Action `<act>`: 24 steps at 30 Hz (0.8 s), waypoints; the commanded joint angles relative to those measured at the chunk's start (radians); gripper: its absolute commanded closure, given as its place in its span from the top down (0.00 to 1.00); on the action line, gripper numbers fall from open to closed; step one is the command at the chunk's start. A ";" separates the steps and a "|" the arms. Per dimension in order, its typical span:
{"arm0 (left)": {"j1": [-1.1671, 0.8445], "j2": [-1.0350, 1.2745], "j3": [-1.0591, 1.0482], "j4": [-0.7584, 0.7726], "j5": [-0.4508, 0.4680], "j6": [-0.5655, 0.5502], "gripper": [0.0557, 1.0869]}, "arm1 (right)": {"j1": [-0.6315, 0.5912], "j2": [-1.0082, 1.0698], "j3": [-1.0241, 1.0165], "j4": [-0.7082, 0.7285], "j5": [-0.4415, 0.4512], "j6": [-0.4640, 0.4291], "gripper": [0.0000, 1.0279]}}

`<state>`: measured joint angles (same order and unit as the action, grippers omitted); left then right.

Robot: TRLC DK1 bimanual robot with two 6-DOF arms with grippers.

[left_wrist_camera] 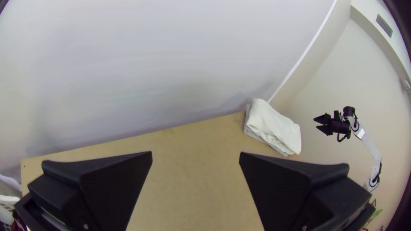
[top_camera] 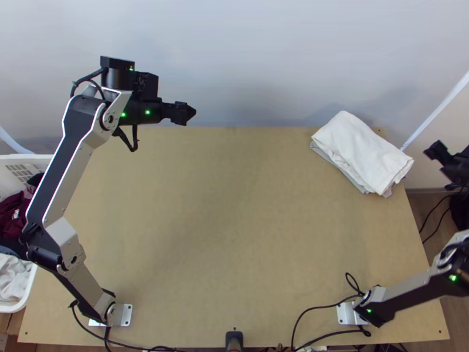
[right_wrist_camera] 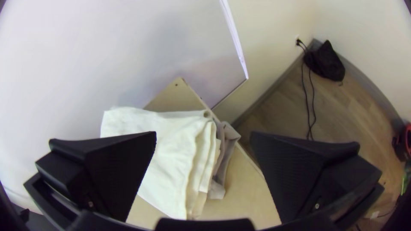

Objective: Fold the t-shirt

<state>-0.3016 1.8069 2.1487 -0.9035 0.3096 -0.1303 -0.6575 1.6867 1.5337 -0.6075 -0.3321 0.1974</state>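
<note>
At the far left, in the top view, a white basket (top_camera: 12, 307) stands beside the tabletop's (top_camera: 234, 223) left edge, with dark red clothing (top_camera: 13, 217) and pale cloth (top_camera: 13, 278) inside.

Next, the left gripper (top_camera: 190, 112) is raised about the far edge, left of its middle. The top view has it side-on, which hides the gap; the left wrist view gives its fingers (left_wrist_camera: 115, 188) wide apart, with nothing held.

The white garment (top_camera: 360, 149) lies by the tabletop's far right corner, folded into a compact bundle on top of grey cloth (top_camera: 343, 170). From above it is a creased block, the grey a thin strip along its near left side. The right wrist view adds the stacked layers along one side of the white, and grey folds that stick out from under it across the right edge.

Beyond the right edge, the right gripper (top_camera: 434, 151) is raised clear of the bundle. The left wrist view catches its two fingers spread from across the room; its own wrist view confirms a wide gap and nothing gripped. That view also takes in a black bag (right_wrist_camera: 326, 62) and dark cables (right_wrist_camera: 309, 94) on the floor by the wall.
</note>
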 commanded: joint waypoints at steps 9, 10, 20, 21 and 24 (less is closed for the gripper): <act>0.018 -0.070 -0.029 -0.008 -0.001 0.012 0.96 | 0.351 -0.180 -0.333 0.565 0.252 -0.138 0.96; 0.021 -0.075 -0.029 -0.008 -0.001 0.011 0.96 | 0.368 -0.148 -0.353 0.626 0.292 -0.148 0.96; 0.098 -0.142 -0.009 0.084 -0.110 -0.017 0.96 | 0.315 0.243 -0.276 0.563 0.412 -0.061 0.96; 0.105 -0.150 -0.007 0.091 -0.121 -0.017 0.96 | 0.305 0.258 -0.268 0.546 0.412 -0.049 0.96; 0.144 -0.172 -0.006 0.094 -0.135 -0.015 0.96 | 0.282 0.268 -0.230 0.531 0.412 -0.035 0.96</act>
<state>-0.1856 1.6844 2.1300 -0.8204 0.1902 -0.1352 -0.3405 1.9324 1.2621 -0.0463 0.0528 0.1333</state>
